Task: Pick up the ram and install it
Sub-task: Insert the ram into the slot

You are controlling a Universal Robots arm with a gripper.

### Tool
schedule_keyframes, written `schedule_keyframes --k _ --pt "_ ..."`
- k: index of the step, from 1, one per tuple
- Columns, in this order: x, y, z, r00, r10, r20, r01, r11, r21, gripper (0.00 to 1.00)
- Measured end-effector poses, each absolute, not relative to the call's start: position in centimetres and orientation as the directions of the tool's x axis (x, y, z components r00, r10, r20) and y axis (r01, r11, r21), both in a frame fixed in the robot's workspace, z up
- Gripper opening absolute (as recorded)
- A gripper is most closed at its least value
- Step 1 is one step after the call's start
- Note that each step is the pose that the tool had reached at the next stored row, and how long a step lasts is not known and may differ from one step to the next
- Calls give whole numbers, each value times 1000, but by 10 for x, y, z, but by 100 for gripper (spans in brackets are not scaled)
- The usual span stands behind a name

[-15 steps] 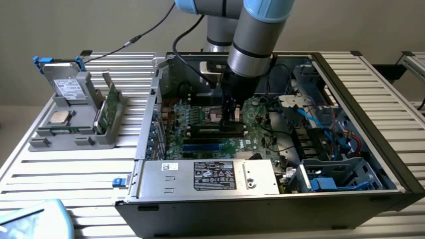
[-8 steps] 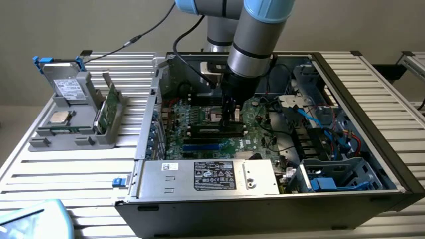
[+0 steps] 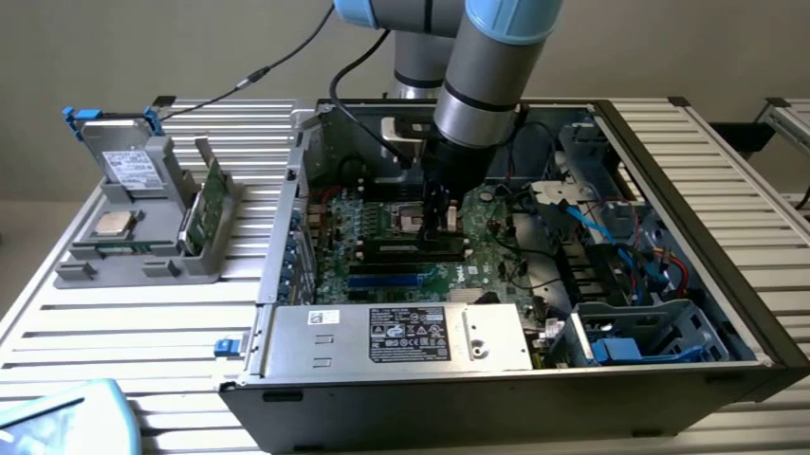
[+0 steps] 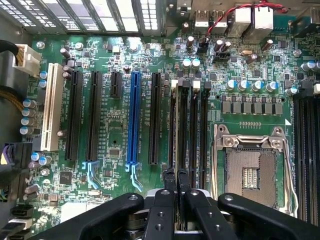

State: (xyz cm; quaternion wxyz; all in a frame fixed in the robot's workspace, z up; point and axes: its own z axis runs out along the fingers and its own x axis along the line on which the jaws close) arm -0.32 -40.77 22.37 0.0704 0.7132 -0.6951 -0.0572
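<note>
My gripper (image 3: 442, 226) is down inside the open computer case (image 3: 708, 190), over the motherboard (image 3: 379, 227). In the wrist view the gripper (image 4: 176, 174) has its two black fingers (image 4: 169, 181) pressed almost together, in line with the memory slots beside the processor socket. A thin dark strip, the ram (image 4: 179, 125), runs edge-on from between the fingertips along the slot with white latches. In the exterior view the ram (image 3: 408, 248) shows as a long dark bar lying in the slot area right under the fingertips. How deep it sits in the slot is hidden.
The open processor socket (image 4: 250, 175) lies close beside the slots, and a blue expansion slot (image 4: 133, 120) with black ones on the other side. The power supply (image 3: 393, 336) fills the case front; cables (image 3: 633, 246) crowd the exterior view's right. A grey stand (image 3: 139, 237) holds green boards (image 3: 209, 204).
</note>
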Motion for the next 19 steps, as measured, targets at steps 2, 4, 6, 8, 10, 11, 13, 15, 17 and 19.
schedule_keyframes --k 2,4,6,8,10,11,13,15,17,19 --pt "-3 -407 224 27 -999 16 -983 -24 181 13" --pt "-3 -406 224 27 -999 16 -983 -24 181 13" --pt "-3 -406 225 27 -999 16 -983 -24 182 13" --pt "-3 -406 226 27 -1000 16 -983 -24 184 13" --pt "-3 -406 227 25 -1000 16 -983 -21 184 13" --pt "-3 -406 228 21 -1000 16 -983 -18 185 13" --pt "-3 -406 230 10 -1000 16 -983 -7 185 13" --pt "-3 -406 233 -5 -1000 16 -983 8 182 13" --pt "-3 -406 235 -19 -1000 17 -984 21 178 13" --pt "-3 -406 235 -26 -999 20 -985 29 172 13"
